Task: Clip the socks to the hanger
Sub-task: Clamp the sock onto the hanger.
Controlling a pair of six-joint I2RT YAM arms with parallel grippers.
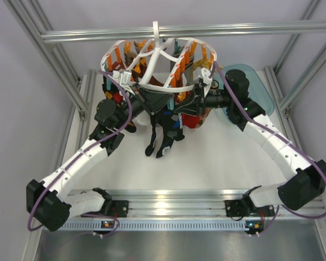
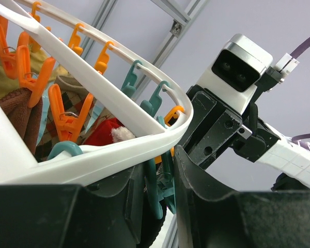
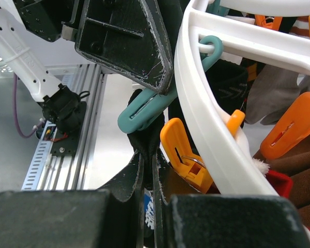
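The hanger (image 1: 157,60), a round white ring with orange and teal clips, hangs from the top bar. It also shows in the left wrist view (image 2: 119,103) and the right wrist view (image 3: 196,103). The dark socks (image 1: 164,136) dangle below its front rim. My left gripper (image 2: 160,155) is shut around a teal clip (image 2: 155,191) under the ring. My right gripper (image 3: 147,155) is shut on the dark sock's edge (image 3: 147,137) and holds it at the mouth of that teal clip (image 3: 144,111). In the top view both grippers meet under the rim, the left (image 1: 152,103) beside the right (image 1: 179,109).
Red and argyle socks (image 2: 57,129) hang from orange clips inside the ring. A teal tray (image 1: 255,87) lies at the back right. Aluminium frame posts (image 1: 60,65) stand round the table, with a rail (image 1: 168,201) along the front edge. The right arm's wrist camera (image 2: 237,67) is close to my left gripper.
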